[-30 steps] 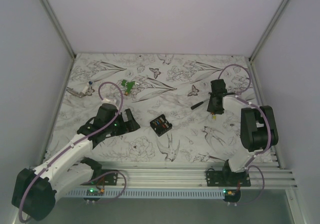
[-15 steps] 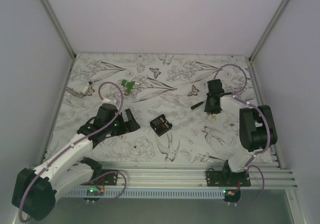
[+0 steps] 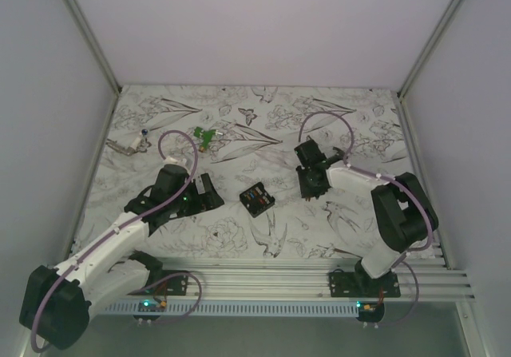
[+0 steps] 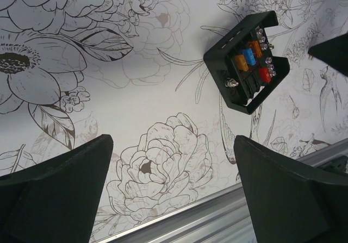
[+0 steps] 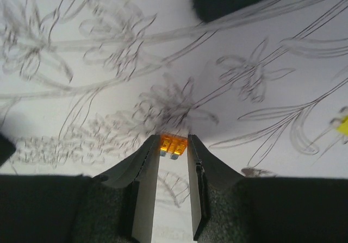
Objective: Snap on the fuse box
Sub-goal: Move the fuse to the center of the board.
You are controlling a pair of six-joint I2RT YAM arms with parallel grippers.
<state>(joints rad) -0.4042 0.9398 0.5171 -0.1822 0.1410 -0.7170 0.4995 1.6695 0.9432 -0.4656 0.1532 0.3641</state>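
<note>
While the right claw (image 5: 173,148) pinches an orange fuse (image 5: 173,143), the box (image 3: 257,198) sits diagonally on the tabletop (image 3: 239,241) between the 2 arms, just left of that claw. The left claw (image 3: 209,192), spread wide and empty, hovers about equally close on the box's left.

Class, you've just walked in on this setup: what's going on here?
The right arm's jaws are pinched on a small orange fuse, over the table just right of the fuse box. The fuse box lies open between the two arms, with coloured fuses showing inside. The left arm's jaws stand wide open near it, holding nothing. That orange fuse isn't snapped onto the box yet.
</note>
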